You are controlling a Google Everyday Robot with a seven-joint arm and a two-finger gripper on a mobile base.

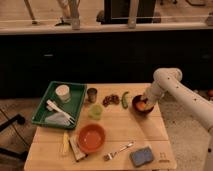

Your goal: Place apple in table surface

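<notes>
The apple, a small orange-red fruit, sits inside a dark small bowl near the right edge of the light wooden table surface. My gripper reaches down from the white arm at the right and is at the bowl, right over the apple. Its tip is partly hidden by the bowl's rim.
A green tray with a white cup and utensils stands at the left. A large orange bowl, a fork and a blue sponge lie at the front. A metal cup, a green cup and a green pepper are mid-table.
</notes>
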